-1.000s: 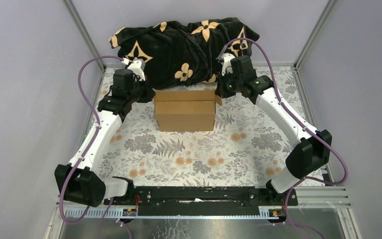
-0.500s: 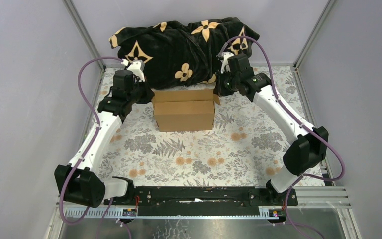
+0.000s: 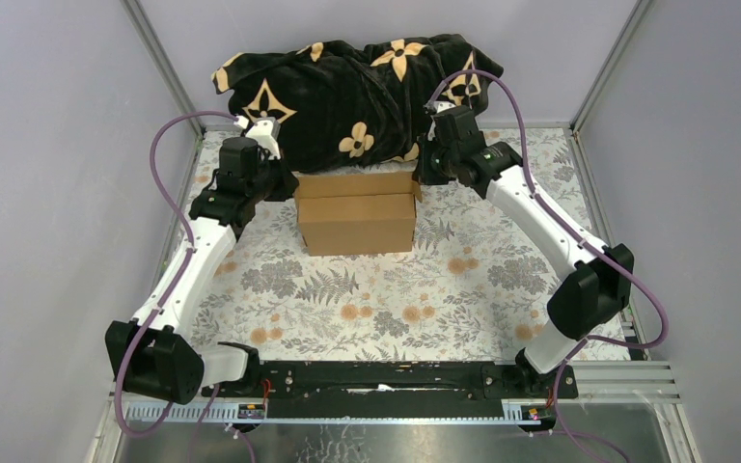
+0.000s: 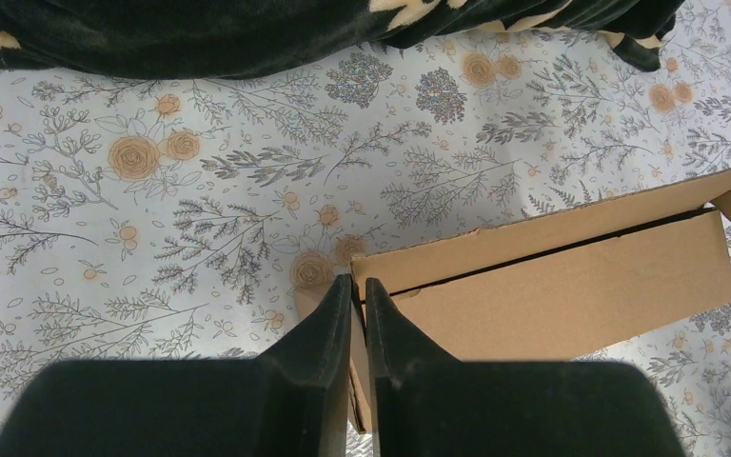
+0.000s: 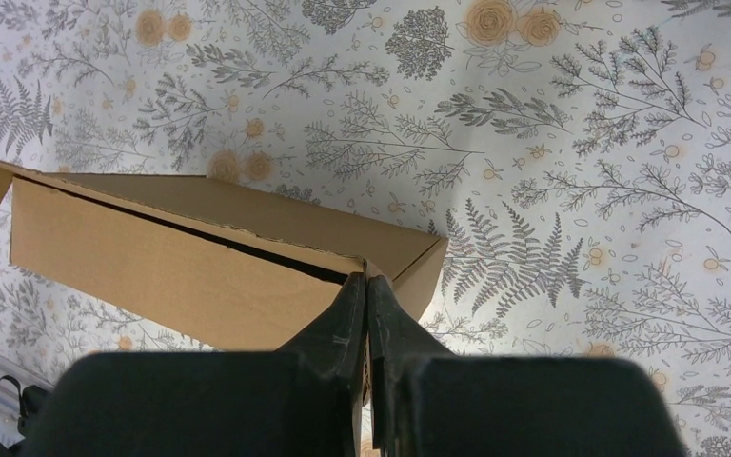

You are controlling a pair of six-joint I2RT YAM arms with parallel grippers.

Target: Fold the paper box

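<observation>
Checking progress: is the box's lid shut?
Almost shut: the paper box has its lid down, but wrist views show a thin dark gap.

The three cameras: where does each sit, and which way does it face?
Top external: above and behind the bases, looking down at the paper box, both arms visible.
Left wrist: on the left arm, looking down along the left hand, pinching the box's left end.
Right wrist: likewise, the right hand at the right end.
Shared: both wrist views show the box and floral cloth.
</observation>
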